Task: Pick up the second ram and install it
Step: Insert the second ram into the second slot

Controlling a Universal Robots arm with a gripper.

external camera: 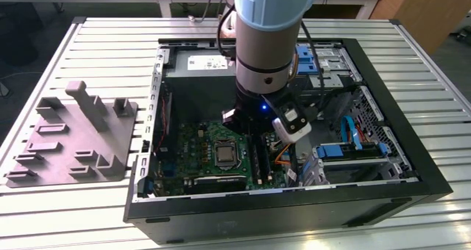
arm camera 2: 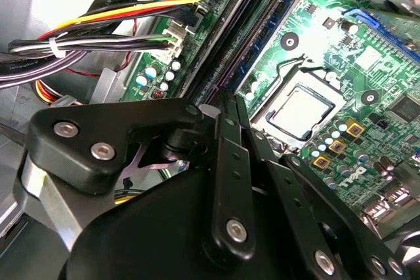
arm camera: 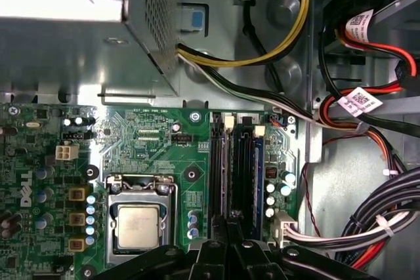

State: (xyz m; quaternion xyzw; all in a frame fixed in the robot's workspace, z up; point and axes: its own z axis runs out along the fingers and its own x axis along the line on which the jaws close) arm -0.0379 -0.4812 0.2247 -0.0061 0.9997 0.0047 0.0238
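My gripper [arm camera: 227, 222] hangs low inside the open computer case [external camera: 383, 57], right over the black memory slots [arm camera: 244, 168] of the green motherboard [arm camera: 151, 142]. Its fingers [arm camera 2: 226, 129] are drawn close together in line with the slots. The second ram [arm camera: 228, 175] shows as a thin dark strip, edge-on, running from the fingertips along one slot; it is also the dark strip [arm camera 2: 243, 37] in the second wrist view. Whether it is fully seated I cannot tell. In the exterior view the arm [external camera: 261, 68] hides the fingertips.
The processor socket [arm camera: 138, 224] lies beside the slots. Bundled cables [arm camera: 367, 221] and a yellow-black loom [arm camera: 262, 57] run close on the other side. A grey plastic fixture [external camera: 74, 134] with upright posts stands outside the case at the exterior view's left.
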